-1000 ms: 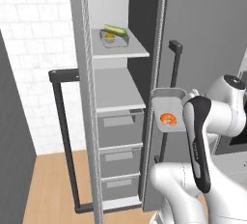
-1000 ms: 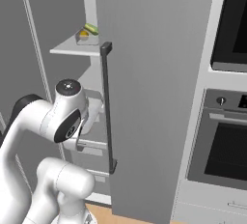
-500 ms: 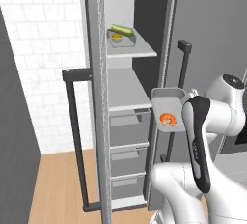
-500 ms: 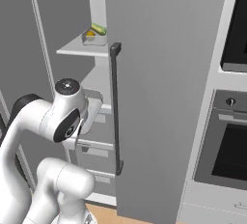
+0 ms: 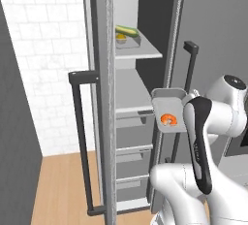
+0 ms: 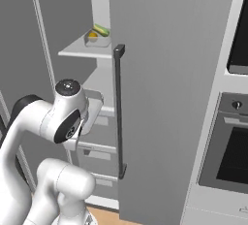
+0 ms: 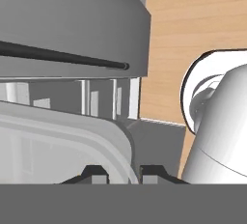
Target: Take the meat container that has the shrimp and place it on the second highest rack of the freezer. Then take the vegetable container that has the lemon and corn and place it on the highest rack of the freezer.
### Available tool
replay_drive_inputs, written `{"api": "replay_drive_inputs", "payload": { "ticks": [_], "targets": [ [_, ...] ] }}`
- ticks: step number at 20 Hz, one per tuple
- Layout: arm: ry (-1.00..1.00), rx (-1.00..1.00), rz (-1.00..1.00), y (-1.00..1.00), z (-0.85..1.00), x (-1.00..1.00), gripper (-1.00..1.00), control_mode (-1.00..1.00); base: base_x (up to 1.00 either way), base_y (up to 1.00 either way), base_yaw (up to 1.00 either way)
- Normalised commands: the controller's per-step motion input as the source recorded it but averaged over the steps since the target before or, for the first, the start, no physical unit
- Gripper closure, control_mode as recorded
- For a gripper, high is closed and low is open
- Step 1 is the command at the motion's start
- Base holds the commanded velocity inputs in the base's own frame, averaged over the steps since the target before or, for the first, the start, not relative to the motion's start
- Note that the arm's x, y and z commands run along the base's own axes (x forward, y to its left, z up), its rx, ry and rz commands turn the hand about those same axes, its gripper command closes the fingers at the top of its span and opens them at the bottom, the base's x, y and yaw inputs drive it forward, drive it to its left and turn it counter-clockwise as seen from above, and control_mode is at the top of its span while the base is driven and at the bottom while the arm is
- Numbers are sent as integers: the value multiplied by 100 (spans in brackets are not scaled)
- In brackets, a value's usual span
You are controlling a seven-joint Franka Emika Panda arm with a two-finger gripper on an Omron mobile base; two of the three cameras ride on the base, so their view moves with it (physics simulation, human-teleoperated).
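The meat container (image 5: 169,104), a pale grey tray held roughly level, hangs in front of the open freezer (image 5: 145,6) with the orange shrimp (image 5: 167,119) inside it. My gripper (image 7: 123,172) is shut on the tray's rim (image 7: 116,143). The tray also shows behind my hand as a pale slab (image 6: 95,106). The vegetable container (image 5: 127,40) with the lemon (image 5: 121,37) and corn (image 5: 128,29) rests on the highest rack (image 5: 143,52). The bare second rack (image 5: 128,95) lies below, about level with the held tray.
The freezer's left door (image 5: 102,98) stands open edge-on with a dark bar handle (image 5: 80,141). Its right door (image 6: 164,83) carries another handle (image 6: 117,107). Grey drawers (image 5: 131,136) fill the cabinet's lower part. A wall oven (image 6: 231,146) stands to the right. Wood floor (image 5: 58,190) lies at the left.
Both base views have shifted, so the base has driven; the freezer sits further right in the pictures. The tray with the shrimp stays gripped in the same pose.
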Motion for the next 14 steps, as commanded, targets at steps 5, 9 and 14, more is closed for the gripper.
{"api": "replay_drive_inputs", "payload": {
  "ticks": [5, 9, 14],
  "targets": [
    [3, 0, 0, 8, -1, 7, 100, -100, 14, 17, 0],
    [8, 0, 1, 25, -12, 37, 100, -100, 0, 0, 0],
    [2, 0, 1, 27, -2, 50, 100, -100, 0, 0, 0]
  ]
}}
